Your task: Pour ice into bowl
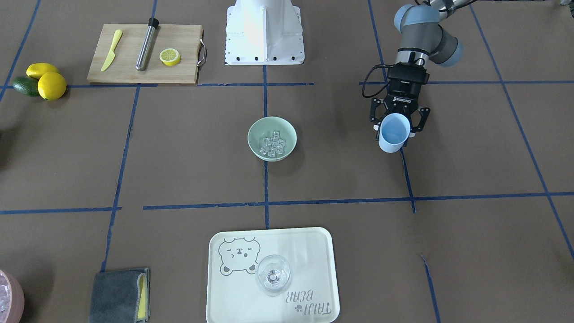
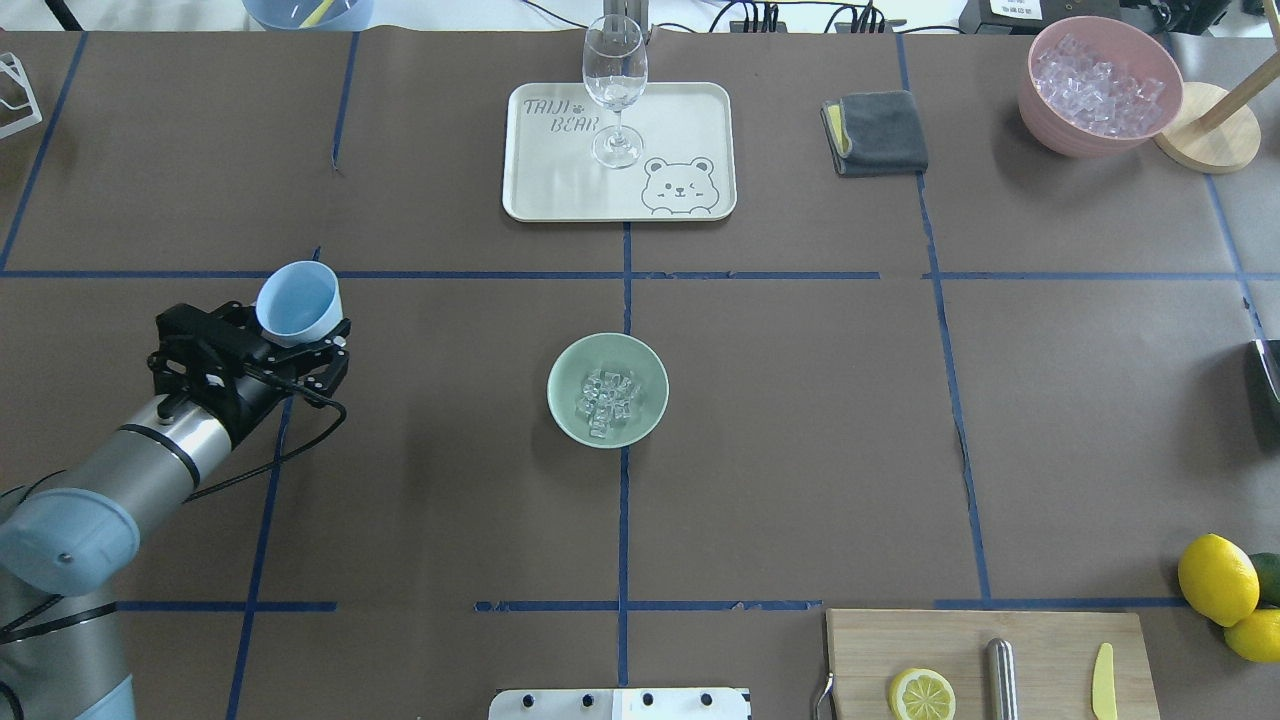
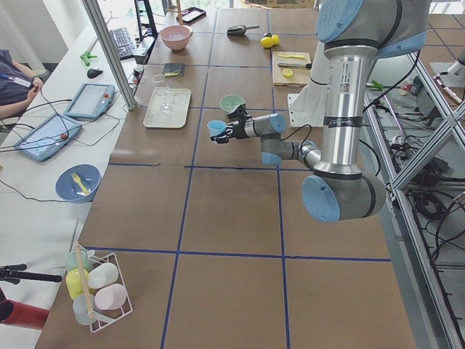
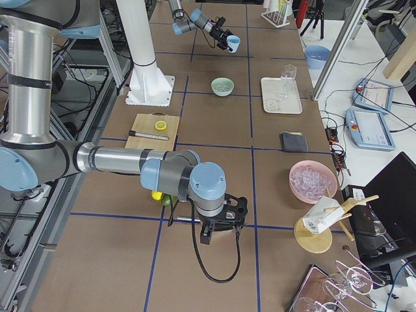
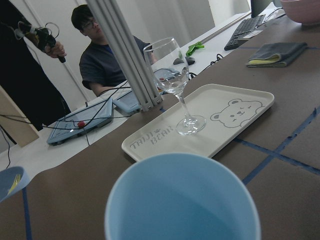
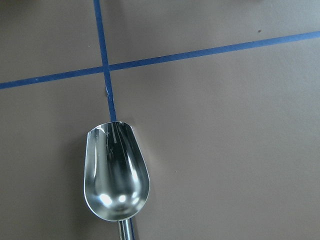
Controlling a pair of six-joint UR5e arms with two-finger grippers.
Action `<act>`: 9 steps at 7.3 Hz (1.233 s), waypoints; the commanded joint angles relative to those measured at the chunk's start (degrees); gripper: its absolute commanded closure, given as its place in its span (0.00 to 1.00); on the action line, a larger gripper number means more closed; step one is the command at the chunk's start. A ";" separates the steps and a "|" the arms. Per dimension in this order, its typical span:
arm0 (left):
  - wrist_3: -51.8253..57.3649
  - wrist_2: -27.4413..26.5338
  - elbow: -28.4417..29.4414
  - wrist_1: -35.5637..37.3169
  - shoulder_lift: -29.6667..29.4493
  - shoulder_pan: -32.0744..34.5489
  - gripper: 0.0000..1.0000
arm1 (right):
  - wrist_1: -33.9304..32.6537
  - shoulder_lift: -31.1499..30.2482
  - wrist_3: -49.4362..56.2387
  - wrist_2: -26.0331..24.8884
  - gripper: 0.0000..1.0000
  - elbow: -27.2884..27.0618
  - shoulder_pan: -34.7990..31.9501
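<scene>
1. Front view: the ice [image 1: 274, 144] lies piled, clear and glassy, inside the bowl [image 1: 254, 147] at the tabletop's [image 1: 179, 179] centre; your pour looks done.
2. Overhead: your left claw [image 2: 300, 333] grips the empty-looking cup [image 2: 298, 303], well apart from the bowl; next, set it down upright.
3. Right-side view: the right claw [image 4: 221, 227] is wide open.

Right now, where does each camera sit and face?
Front-facing: across the table, facing the base; left hand holds blue cup.
Overhead: above the table, looking straight down; shares the bowl of ice with front-facing.
Exterior left: table end, left arm near.
Exterior right: opposite end, right arm near.
Left wrist: past the cup's rim toward the wine glass.
Right wrist: down on a metal scoop.
</scene>
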State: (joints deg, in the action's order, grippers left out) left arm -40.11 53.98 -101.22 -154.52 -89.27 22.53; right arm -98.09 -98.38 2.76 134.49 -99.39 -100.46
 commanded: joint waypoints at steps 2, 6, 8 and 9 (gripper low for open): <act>-11.80 0.16 2.85 -10.81 11.80 2.69 1.00 | 0.00 0.03 0.06 0.07 0.00 -0.02 0.00; -14.98 -3.06 16.92 -27.59 12.37 2.60 1.00 | 0.79 0.20 -0.03 0.07 0.00 -0.11 0.00; -15.26 -4.32 17.99 -27.50 11.92 2.52 1.00 | 0.79 0.20 0.06 0.07 0.00 -0.11 0.00; -15.35 -5.54 19.30 -27.50 11.75 2.34 1.00 | 0.79 0.20 0.06 0.07 0.00 -0.11 0.00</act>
State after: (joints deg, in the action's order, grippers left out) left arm -55.26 49.65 -83.21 -181.98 -77.31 25.01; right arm -97.31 -98.18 2.81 134.56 -99.49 -100.46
